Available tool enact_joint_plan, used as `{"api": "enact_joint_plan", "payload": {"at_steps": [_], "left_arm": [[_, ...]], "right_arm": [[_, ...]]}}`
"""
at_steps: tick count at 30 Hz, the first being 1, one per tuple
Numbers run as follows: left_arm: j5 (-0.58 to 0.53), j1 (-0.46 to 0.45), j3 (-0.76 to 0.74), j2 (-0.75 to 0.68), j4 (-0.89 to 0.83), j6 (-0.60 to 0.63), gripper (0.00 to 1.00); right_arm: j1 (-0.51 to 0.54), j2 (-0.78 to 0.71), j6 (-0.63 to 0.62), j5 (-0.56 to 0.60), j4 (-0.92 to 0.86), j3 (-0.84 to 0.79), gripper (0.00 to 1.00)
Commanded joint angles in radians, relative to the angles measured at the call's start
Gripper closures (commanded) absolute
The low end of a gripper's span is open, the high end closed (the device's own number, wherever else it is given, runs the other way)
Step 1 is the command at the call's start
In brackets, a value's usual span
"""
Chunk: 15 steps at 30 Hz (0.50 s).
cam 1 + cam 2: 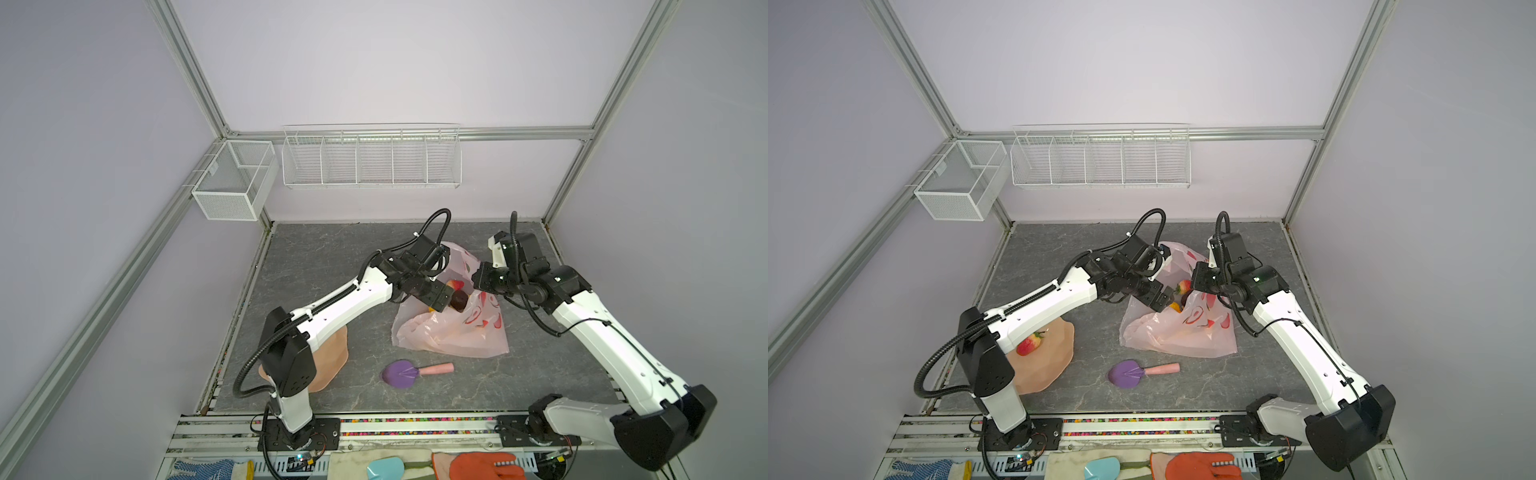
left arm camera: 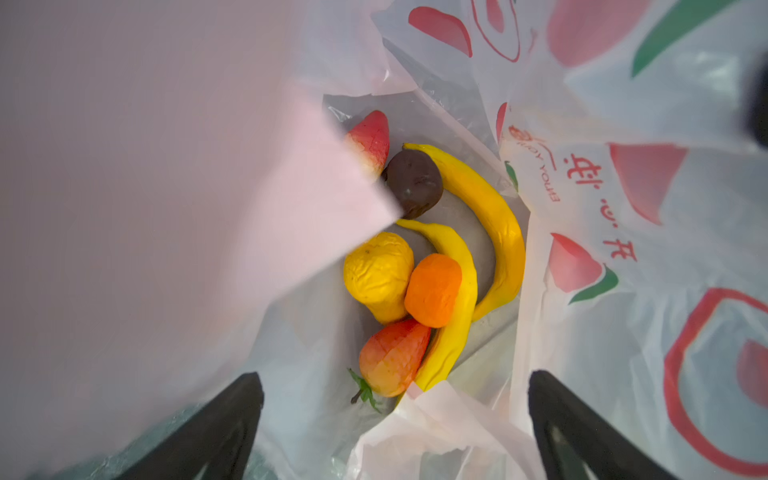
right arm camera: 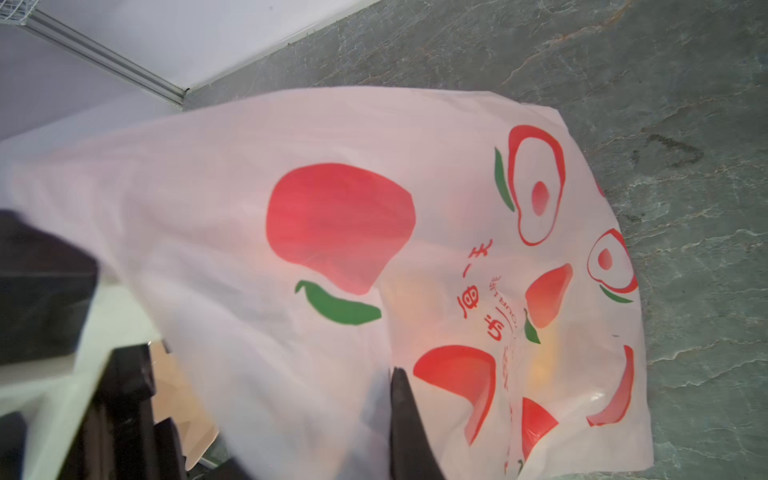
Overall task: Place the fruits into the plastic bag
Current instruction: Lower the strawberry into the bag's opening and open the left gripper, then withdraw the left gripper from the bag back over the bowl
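While the right pincer [image 1: 477,283] pinches the plastic bag [image 1: 449,336] and holds its edge up, the left pincer [image 2: 395,378] — spread wide and empty over the fruits [image 2: 432,291] inside — should lift straight out, not catching the thin plastic, then fetch the strawberry [image 1: 1029,343] from the bowl [image 1: 1054,361].
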Motion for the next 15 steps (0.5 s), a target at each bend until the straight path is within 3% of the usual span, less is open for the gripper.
{"api": "enact_joint_plan", "payload": {"at_steps": [1, 8, 15], "left_arm": [[-0.040, 0.004, -0.084, -0.087, 0.018, -0.068, 0.00], [-0.058, 0.004, -0.208, -0.215, -0.072, -0.064, 0.00], [-0.178, 0.037, -0.384, -0.460, -0.096, -0.256, 0.00]], "right_arm": [[0.000, -0.017, 0.008, 0.002, 0.009, -0.016, 0.94], [0.000, -0.004, 0.005, -0.002, 0.008, -0.010, 0.94], [0.000, -0.001, 0.005, -0.002, 0.013, -0.007, 0.94]]}}
